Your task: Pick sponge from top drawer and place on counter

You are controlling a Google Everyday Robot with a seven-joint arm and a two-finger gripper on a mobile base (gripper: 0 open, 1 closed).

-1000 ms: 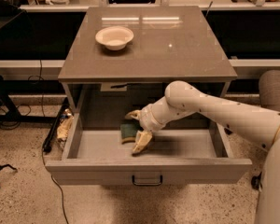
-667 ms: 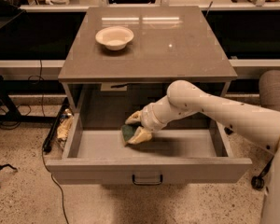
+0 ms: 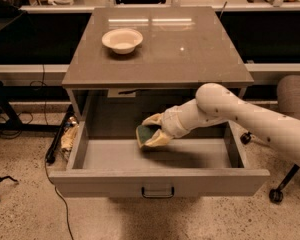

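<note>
The top drawer [image 3: 160, 181] stands pulled out from the grey cabinet, its front panel with a small dark loop handle [image 3: 158, 192] toward me. My gripper [image 3: 151, 132] is inside the drawer, left of centre, shut on the sponge [image 3: 144, 134], whose dark green layer shows between the fingers. The sponge is lifted a little above the drawer floor. My white arm [image 3: 240, 116] reaches in from the right. The counter [image 3: 180, 49] above is glossy grey-brown.
A white round bowl [image 3: 122, 39] sits on the counter's back left. A pale shelf with dark panels [image 3: 25, 71] runs behind the cabinet. Cables and a bag lie on the floor left of the drawer [image 3: 65, 136]. A chair base stands at the right [image 3: 280, 189].
The gripper has closed on the sponge and risen off the drawer floor, carrying it slightly up and back.
</note>
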